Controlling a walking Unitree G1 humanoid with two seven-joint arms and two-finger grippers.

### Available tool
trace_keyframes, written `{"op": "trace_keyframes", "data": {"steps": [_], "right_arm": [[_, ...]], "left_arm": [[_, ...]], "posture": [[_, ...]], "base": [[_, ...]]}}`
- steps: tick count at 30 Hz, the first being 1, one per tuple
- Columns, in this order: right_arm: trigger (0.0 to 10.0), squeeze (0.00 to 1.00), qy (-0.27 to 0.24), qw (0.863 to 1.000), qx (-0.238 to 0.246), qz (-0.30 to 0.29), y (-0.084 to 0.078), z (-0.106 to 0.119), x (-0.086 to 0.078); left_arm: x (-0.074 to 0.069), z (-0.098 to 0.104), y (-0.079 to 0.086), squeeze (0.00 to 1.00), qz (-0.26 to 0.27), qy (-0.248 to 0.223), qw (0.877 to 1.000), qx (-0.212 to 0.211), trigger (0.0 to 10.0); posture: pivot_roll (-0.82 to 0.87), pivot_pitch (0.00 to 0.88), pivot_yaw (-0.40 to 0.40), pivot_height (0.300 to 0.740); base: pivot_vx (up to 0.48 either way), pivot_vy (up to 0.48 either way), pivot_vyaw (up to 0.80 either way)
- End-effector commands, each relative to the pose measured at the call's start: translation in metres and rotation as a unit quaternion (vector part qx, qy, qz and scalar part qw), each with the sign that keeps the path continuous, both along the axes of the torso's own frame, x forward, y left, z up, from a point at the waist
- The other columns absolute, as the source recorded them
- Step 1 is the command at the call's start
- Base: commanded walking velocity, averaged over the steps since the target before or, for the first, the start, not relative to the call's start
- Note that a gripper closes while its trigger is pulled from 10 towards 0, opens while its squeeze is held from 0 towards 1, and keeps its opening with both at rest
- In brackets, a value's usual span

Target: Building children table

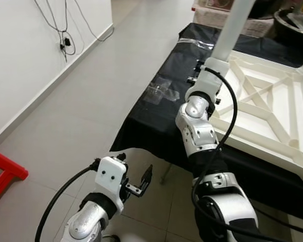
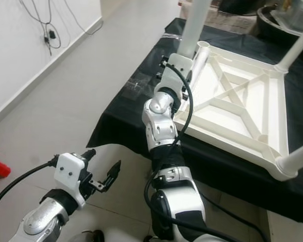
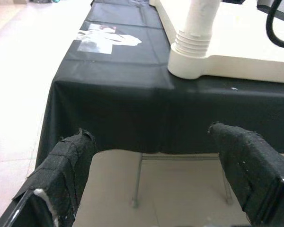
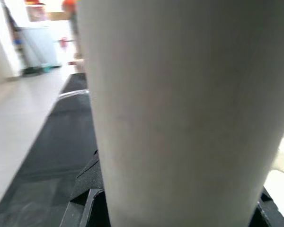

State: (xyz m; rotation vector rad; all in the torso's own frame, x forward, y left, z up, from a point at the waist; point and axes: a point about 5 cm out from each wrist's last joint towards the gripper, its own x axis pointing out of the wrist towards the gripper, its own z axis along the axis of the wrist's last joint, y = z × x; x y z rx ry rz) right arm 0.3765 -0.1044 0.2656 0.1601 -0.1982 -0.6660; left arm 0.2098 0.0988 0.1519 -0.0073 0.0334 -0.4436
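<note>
A white table top [image 2: 242, 108] lies upside down on a black-covered table [image 1: 156, 121], its ribs facing up. My right gripper [image 1: 206, 70] is shut on a white leg [image 1: 231, 27] that stands upright at the top's near-left corner. The right wrist view has this leg [image 4: 184, 113] close up between the black fingers. The leg's ribbed base [image 3: 191, 45] sits in a corner socket. Two more legs [image 2: 299, 43] [image 2: 298, 160] stick out of the right-hand corners. A little higher than the black-covered table, in front of the table edge, my left gripper [image 1: 141, 184] is open and holds nothing.
A red stool [image 1: 2, 176] stands on the tiled floor at the left. Cables [image 1: 65, 43] hang on the white wall. A patch of clear tape [image 1: 161, 93] lies on the black cover. Dark containers [image 1: 293, 20] sit at the far right.
</note>
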Motion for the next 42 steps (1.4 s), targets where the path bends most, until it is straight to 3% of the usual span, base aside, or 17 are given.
{"op": "trace_keyframes", "data": {"steps": [1, 5, 12, 19, 21, 23, 42], "right_arm": [[10.0, 0.00, 0.076, 0.995, 0.024, -0.059, -0.017, -0.034, -0.002], [10.0, 0.00, 0.069, 0.994, 0.022, -0.087, -0.012, -0.030, -0.003], [10.0, 0.00, 0.093, 0.984, 0.061, -0.141, -0.015, -0.039, -0.007], [10.0, 0.00, 0.091, 0.985, 0.063, -0.132, -0.013, -0.039, -0.006], [10.0, 0.00, 0.086, 0.987, 0.050, -0.126, -0.012, -0.037, -0.005], [10.0, 0.00, 0.084, 0.987, 0.046, -0.126, -0.012, -0.036, -0.004], [10.0, 0.00, 0.079, 0.990, 0.051, -0.103, -0.004, -0.037, -0.003]], "left_arm": [[-0.001, -0.004, 0.000, 0.00, -0.002, 0.007, 1.000, 0.001, 10.0], [-0.001, -0.004, 0.000, 0.00, -0.002, 0.007, 1.000, 0.002, 10.0], [0.001, -0.002, 0.000, 0.00, -0.004, 0.002, 1.000, 0.002, 10.0], [-0.001, -0.001, -0.002, 0.00, -0.021, 0.001, 1.000, -0.002, 10.0], [-0.010, 0.000, -0.011, 0.00, -0.081, -0.008, 0.997, -0.007, 10.0], [-0.011, 0.000, -0.013, 0.00, -0.088, -0.009, 0.996, -0.006, 10.0], [-0.014, -0.007, -0.014, 0.00, -0.093, -0.007, 0.995, 0.017, 10.0]], "posture": [[0.09, 0.223, -0.083, 0.740], [0.10, 0.224, -0.079, 0.740], [0.10, 0.225, -0.079, 0.740], [0.10, 0.214, -0.072, 0.740], [0.10, 0.206, -0.071, 0.740], [0.10, 0.206, -0.071, 0.740], [0.10, 0.185, -0.073, 0.740]], "base": [[0.000, 0.000, 0.00], [0.000, 0.000, 0.00], [0.000, 0.000, 0.00], [0.000, 0.000, 0.00], [0.000, 0.000, 0.00], [0.000, 0.000, 0.00], [0.000, 0.000, 0.00]]}}
